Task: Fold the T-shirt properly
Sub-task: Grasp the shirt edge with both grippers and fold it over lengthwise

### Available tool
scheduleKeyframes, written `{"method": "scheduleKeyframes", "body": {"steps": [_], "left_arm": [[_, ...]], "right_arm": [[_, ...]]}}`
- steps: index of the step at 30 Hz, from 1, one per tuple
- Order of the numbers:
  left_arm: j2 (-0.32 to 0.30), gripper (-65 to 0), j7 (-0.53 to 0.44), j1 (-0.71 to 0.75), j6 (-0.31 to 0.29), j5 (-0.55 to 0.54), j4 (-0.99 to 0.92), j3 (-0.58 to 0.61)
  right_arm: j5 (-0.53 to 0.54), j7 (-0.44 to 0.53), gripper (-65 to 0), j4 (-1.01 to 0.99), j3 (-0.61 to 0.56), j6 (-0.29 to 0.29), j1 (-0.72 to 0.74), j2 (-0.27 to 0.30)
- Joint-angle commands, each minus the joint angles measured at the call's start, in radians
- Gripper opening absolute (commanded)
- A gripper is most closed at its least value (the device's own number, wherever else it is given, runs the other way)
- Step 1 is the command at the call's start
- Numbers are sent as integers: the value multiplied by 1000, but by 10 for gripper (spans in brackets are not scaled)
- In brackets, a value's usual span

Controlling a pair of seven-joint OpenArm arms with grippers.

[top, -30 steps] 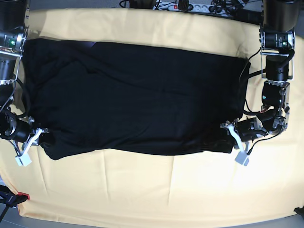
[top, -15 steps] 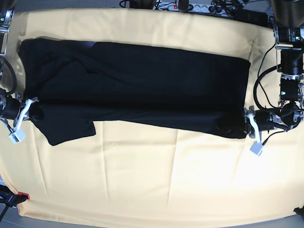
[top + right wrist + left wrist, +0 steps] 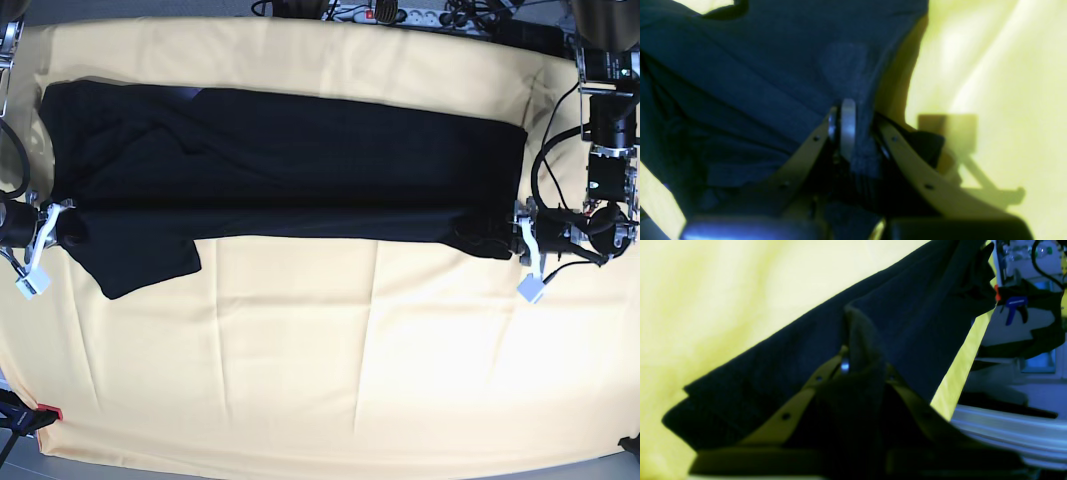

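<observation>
The black T-shirt (image 3: 290, 165) lies plain side up across the far half of the yellow cloth, its near edge folded over in a long band. A sleeve flap (image 3: 140, 260) sticks out at the near left. My left gripper (image 3: 522, 240) is shut on the shirt's right end; in the left wrist view (image 3: 860, 350) black cloth is pinched between the jaws. My right gripper (image 3: 48, 228) is shut on the shirt's left end, and the right wrist view (image 3: 848, 130) shows cloth between its jaws. No print shows.
The yellow cloth (image 3: 370, 370) covers the table. A power strip and cables (image 3: 400, 14) lie past the far edge. A red-tipped clamp (image 3: 30, 415) sits at the near left corner. Arm columns stand at both far corners.
Both grippers have carried the shirt's near edge farther away from the front. The fold is now narrower and the shirt is pulled straighter between them.
</observation>
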Motion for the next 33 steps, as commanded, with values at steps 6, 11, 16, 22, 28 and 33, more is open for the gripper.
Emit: {"method": "scheduleKeyframes", "body": {"steps": [6,11,16,22,28,33], "left_arm": [[-24,-650,1,-4,24,-23,18,-5],[-25,-650,1,43,47,-23,24,-6],[-24,-650,1,93,37,-23,61,-6],[-24,-449,1,83,15,-23,74,-6],[-24,-255,1,84,-4,-23,74,-6],[-24,-255,1,87,-4,-23,74,-6]], "right_arm": [[-30,5,-650,14,11,1,10,31],[-30,10,-650,14,11,1,10,31],[-30,23,-650,14,11,1,10,30],[-12,57,-494,14,12,1,17,31],[27,21,-140,14,12,1,82,36],[7,127,-140,11,11,1,110,16]]}}
